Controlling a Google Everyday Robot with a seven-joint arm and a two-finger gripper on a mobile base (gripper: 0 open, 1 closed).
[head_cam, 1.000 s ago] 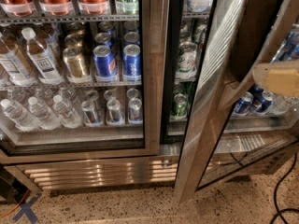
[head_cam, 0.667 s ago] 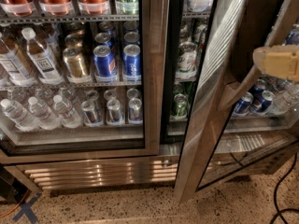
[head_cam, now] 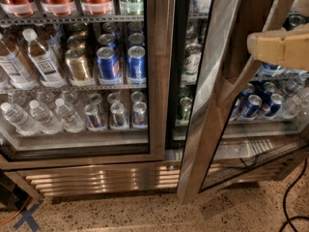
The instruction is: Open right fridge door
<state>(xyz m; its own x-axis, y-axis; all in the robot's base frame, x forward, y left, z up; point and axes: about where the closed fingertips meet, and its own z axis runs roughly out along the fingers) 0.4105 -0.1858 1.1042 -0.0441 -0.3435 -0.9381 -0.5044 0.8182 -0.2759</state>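
Jaws of the tan gripper [head_cam: 258,47] sit high on the right, at a slanted steel bar [head_cam: 241,76] that crosses the right fridge door [head_cam: 207,110]. Whether they are released or clenched on that bar cannot be told.

The door stands ajar just left of and below the jaws. Its wide brushed-steel frame angles out toward the floor [head_cam: 145,211], and its bottom rail runs back to the right beneath them.

It looks heavy and stiff, one rigid slab that should turn only on its hinges. The steel is likely slick and the glass pane breakable, so the hold belongs on the frame edge or the bar, never on the glass.

There is one gripper and there are two doors. The left door [head_cam: 157,81], well left of the jaws, is shut. Its lowest shelf shows three water bottles [head_cam: 38,117] and three silver cans [head_cam: 117,115] in the front row. Two blue cans [head_cam: 136,62] stand at the front of the shelf above. Below the jaws, at least three more blue cans [head_cam: 248,105] show through the open door's pane.
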